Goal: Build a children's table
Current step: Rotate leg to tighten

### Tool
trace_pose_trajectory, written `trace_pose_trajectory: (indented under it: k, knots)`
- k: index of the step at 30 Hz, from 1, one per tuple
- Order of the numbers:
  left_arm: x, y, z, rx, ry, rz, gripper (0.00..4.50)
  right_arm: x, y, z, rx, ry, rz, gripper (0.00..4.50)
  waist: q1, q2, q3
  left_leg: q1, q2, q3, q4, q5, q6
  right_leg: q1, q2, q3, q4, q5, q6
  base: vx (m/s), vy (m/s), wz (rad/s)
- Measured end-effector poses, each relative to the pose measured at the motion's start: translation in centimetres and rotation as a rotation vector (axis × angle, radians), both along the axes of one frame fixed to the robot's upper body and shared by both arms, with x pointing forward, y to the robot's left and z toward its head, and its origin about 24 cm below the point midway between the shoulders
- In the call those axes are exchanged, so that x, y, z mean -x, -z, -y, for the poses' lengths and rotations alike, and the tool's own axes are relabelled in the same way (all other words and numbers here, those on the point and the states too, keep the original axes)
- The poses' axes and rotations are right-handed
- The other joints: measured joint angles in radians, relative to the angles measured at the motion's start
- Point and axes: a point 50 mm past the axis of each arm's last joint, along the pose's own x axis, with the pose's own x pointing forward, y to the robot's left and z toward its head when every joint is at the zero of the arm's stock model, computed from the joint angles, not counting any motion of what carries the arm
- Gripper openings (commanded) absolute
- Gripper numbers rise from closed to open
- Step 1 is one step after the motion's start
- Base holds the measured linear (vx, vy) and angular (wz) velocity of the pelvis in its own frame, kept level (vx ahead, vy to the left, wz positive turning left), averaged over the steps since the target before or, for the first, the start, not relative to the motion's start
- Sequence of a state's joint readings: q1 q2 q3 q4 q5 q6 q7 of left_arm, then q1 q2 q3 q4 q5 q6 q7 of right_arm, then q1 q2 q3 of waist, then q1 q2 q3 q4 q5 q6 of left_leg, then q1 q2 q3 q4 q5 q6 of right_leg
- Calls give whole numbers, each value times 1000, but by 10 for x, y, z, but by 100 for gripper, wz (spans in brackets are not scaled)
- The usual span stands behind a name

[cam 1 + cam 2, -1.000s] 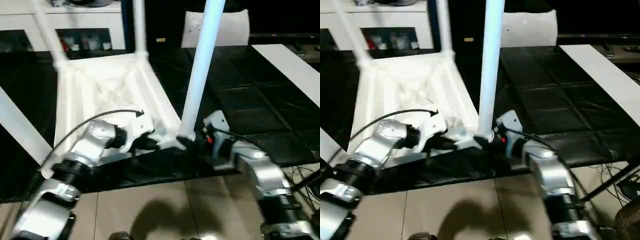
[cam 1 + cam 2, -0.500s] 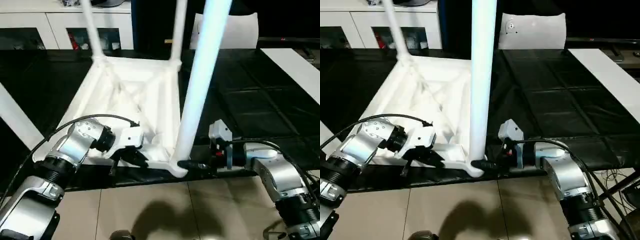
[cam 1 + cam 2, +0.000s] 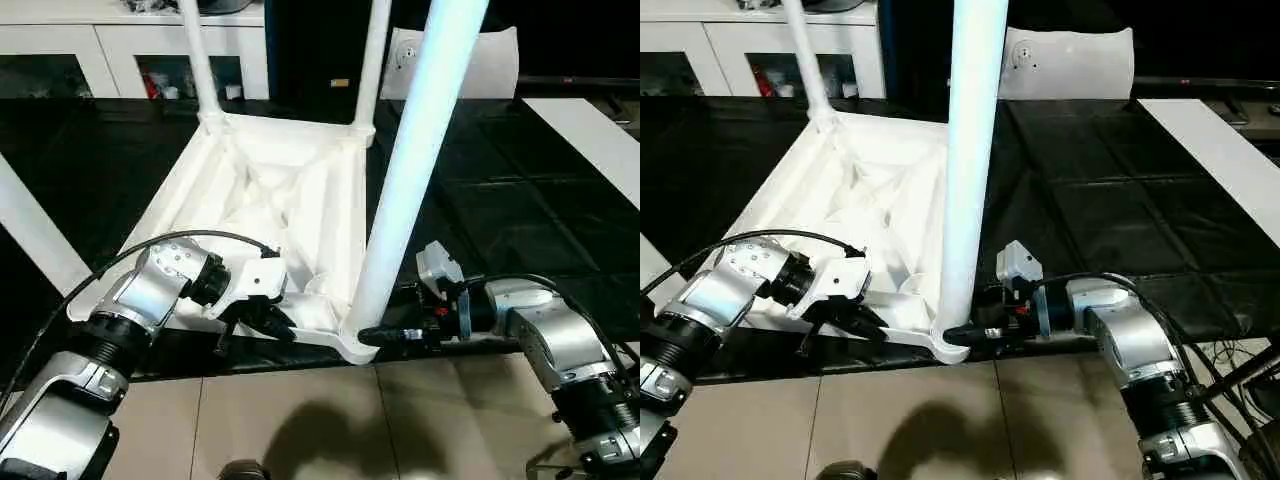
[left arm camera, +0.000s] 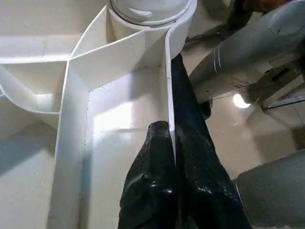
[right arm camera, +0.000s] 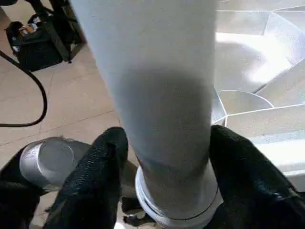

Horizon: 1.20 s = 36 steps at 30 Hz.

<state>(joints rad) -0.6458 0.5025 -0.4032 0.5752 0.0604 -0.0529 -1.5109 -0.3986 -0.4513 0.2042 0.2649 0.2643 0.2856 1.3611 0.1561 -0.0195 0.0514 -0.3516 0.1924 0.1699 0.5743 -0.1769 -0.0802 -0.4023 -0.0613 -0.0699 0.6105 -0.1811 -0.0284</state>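
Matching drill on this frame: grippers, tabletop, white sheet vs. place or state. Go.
Things:
1. left gripper
2. right gripper
3. tabletop
4. white sheet

Places or states:
A. ribbed underside up, on the black mat
B. jaws shut on the tabletop's near rim
C. at the base of the near leg
D. upright at the back, beyond the tabletop

Pairs: 1-B, 2-C, 3-A, 4-D

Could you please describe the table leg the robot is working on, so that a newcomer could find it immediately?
Find the white tabletop lying upside down on the black mats. The leg stands in its near corner, between the right gripper's fingers. Unlike the two thinner-looking legs at the far corners, it looms largest, closest to the robot.
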Motion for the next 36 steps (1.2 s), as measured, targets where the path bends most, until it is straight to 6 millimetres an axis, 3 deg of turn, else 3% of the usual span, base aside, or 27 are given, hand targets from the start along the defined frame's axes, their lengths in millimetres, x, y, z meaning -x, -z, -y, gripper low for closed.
trace_pose_trajectory:
  k: [6,14,20,23,25,30,33,34,36]
  knots:
    - [0,0,0,2,1,-3,0,-1,1,0,1,0,-7,204,1,-2,-1,0,0,0,0,0,0,0,0,0,0,0,0,0,0,0]
    - [-1,3,1,20,-37,-19,0,-1,2,-4,-7,28,-16,194,2,-3,-2,2,0,0,1,0,0,1,0,0,1,0,0,0,0,0]
    - [-17,7,5,43,-289,-23,0,-16,9,-13,-12,328,-23,193,-21,-2,-3,7,0,0,2,1,-1,5,0,0,1,-3,6,-9,-1,0]
    - [-24,13,19,75,-430,-12,0,-31,11,-20,8,572,-13,193,-56,-3,-3,5,0,0,6,2,-1,5,-1,0,-3,-3,6,-47,19,-9]
    - [-28,13,28,95,-494,3,0,-38,10,-22,17,683,-10,191,-70,-3,-3,5,0,-2,9,1,-1,3,-1,-2,-6,-3,6,0,0,0]
    - [-35,16,46,131,-656,23,0,-50,9,-37,44,949,-6,191,-80,-3,-4,3,-1,-1,8,2,0,3,-1,-1,-12,-3,6,0,0,0]
    - [-36,16,50,136,-683,22,0,-50,9,-42,45,1013,5,191,-79,-2,-4,3,-1,-1,8,2,0,4,-1,0,-14,-1,5,0,0,0]
    - [-36,16,52,140,-685,22,0,-50,9,-42,46,1024,11,247,-79,-2,-4,3,-1,0,8,2,1,4,-1,1,-14,1,5,0,0,0]
    - [-36,15,53,145,-679,27,0,-49,8,-43,38,1034,20,261,-76,-2,-4,3,-1,1,9,2,1,4,-1,2,-15,11,7,0,0,0]
